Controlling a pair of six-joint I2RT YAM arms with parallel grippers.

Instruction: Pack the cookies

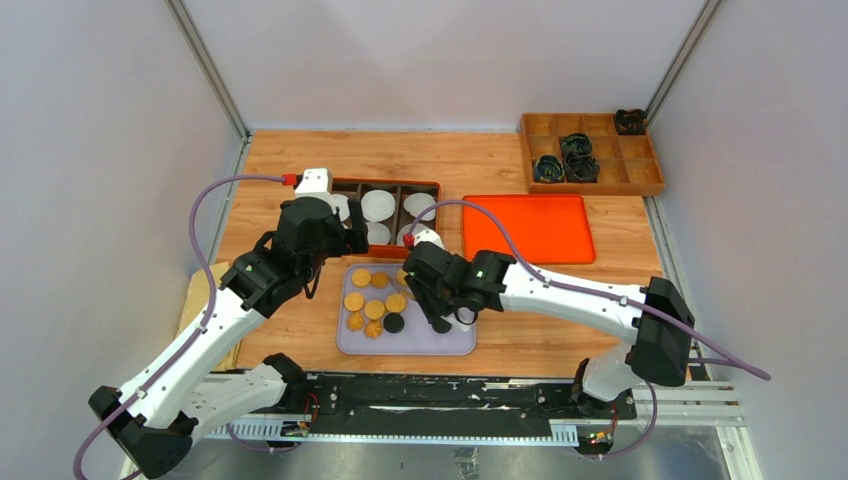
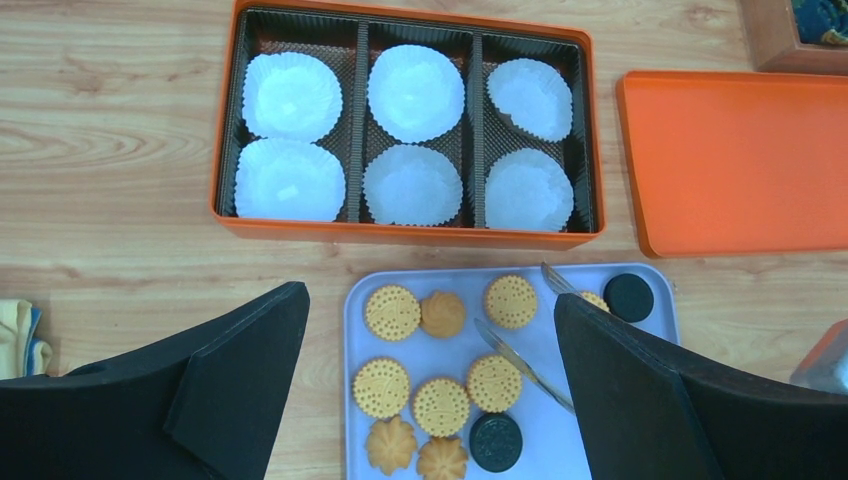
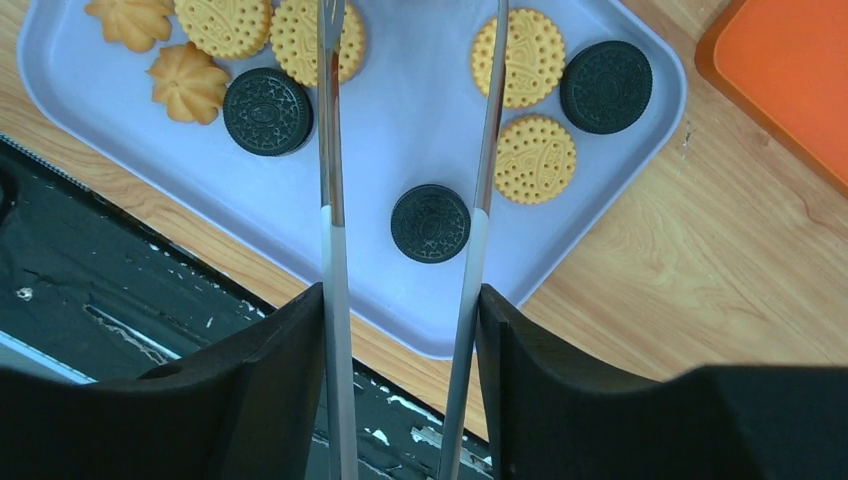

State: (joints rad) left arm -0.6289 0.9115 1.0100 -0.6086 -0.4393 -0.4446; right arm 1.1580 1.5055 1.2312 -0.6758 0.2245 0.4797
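The cookies (image 2: 440, 405) lie flat on a lavender tray (image 2: 455, 345): mostly golden rounds, some flower-shaped ones and a few black ones (image 3: 267, 110). My right gripper (image 3: 400, 295) is shut on metal tongs (image 3: 330, 150), whose two arms reach out over the tray. The arms stand apart, with a black cookie (image 3: 430, 222) lying between them, untouched. My left gripper (image 2: 428, 297) hangs open and empty above the left part of the orange box (image 2: 400, 233). In the top view only the right gripper sits over the tray (image 1: 440, 342).
The orange box holds several white paper cups (image 2: 415, 93) in three lanes. Its orange lid (image 1: 525, 228) lies to the right. A wooden compartment organiser (image 1: 590, 150) with dark items stands at the back right. A yellow cloth (image 2: 20, 330) lies at the left table edge.
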